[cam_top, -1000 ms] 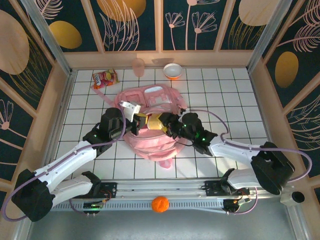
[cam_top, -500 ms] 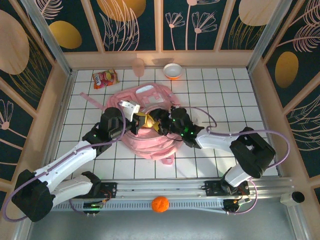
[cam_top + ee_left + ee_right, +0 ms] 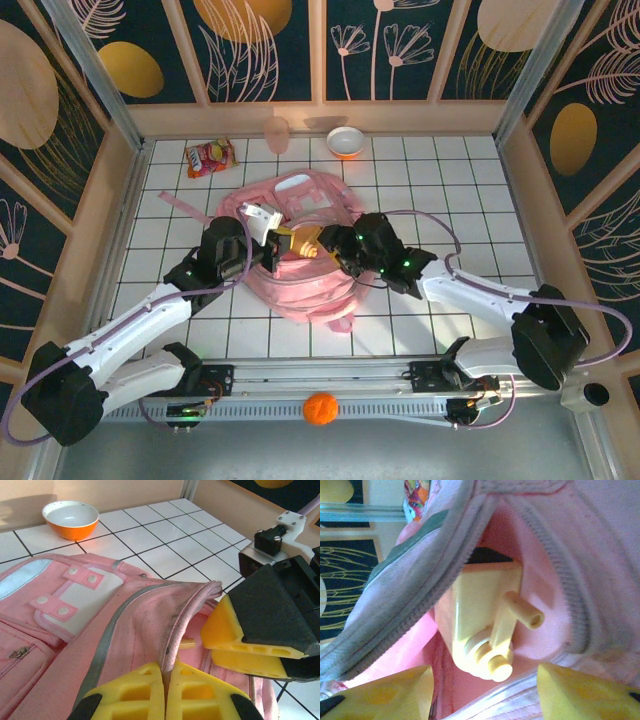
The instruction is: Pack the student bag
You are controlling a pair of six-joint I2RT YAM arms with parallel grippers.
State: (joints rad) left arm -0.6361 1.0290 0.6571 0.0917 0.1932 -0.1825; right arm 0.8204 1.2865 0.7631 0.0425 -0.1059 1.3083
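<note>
Judged bag [image 3: 305, 295] soft, floppy, best held at zip rim [image 3: 190, 612], pinched there with left end effector [image 3: 165, 672], right end effector [image 3: 487, 682] spread

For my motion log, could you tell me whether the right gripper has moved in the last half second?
Yes; against the orange bowl, the right gripper has shifted rightward over the student bag.

Orange bowl [image 3: 345, 142] and pink cup [image 3: 277, 133] stand at twelve o'clock, snack packet [image 3: 210, 157] at eleven, orange ball [image 3: 321, 408] at six.
</note>
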